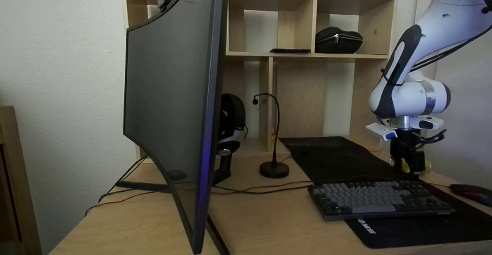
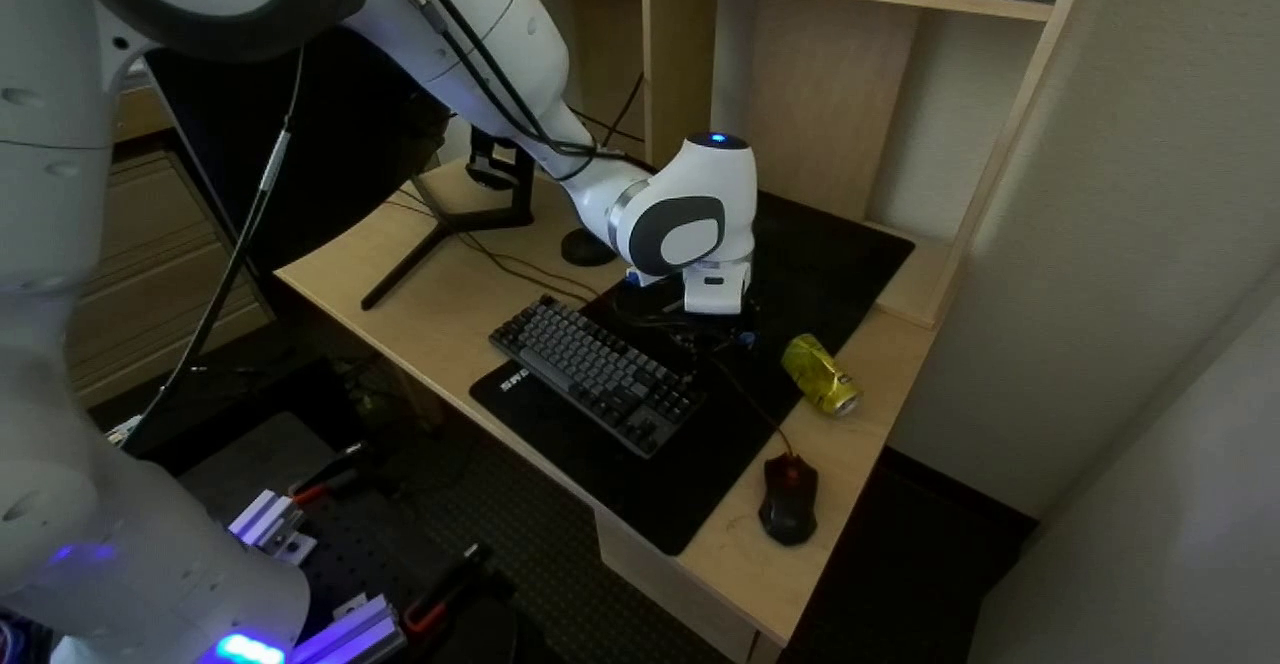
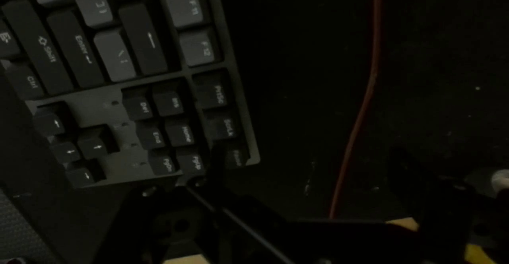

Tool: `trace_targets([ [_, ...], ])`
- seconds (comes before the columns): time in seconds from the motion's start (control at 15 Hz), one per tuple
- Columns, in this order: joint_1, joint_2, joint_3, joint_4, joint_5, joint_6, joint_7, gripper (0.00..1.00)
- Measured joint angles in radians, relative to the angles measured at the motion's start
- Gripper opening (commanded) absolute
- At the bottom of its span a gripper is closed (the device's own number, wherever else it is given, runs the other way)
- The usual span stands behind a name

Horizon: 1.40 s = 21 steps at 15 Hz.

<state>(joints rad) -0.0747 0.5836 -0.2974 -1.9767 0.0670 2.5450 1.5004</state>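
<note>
My gripper [image 3: 308, 164] is open and empty in the wrist view, with its dark fingers wide apart. The left finger overlaps the corner keys of a grey and black keyboard [image 3: 159, 97]; contact cannot be told. A red cable [image 3: 364, 109] runs between the fingers over the black desk mat [image 3: 286, 77]. In an exterior view the gripper [image 1: 408, 168] points down just behind the right end of the keyboard [image 1: 376, 197]. A yellow can [image 2: 820, 374] lies on its side by the mat's edge; the gripper partly hides it in an exterior view [image 1: 427, 166]. In that exterior view the fingers show below the arm.
A black mouse [image 2: 789, 499] lies near the desk's [image 2: 740, 584] edge; it also shows in an exterior view [image 1: 472, 194]. A large curved monitor [image 1: 169, 82] stands on the desk. A gooseneck microphone [image 1: 274, 169] and a headset [image 1: 232, 113] stand before the wooden shelf [image 1: 300, 93].
</note>
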Motion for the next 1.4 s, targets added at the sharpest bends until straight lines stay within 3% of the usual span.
trace_targets([
  [1.4, 0.005, 0.002, -0.010, 0.000, -0.001, 0.009, 0.076, 1.00],
])
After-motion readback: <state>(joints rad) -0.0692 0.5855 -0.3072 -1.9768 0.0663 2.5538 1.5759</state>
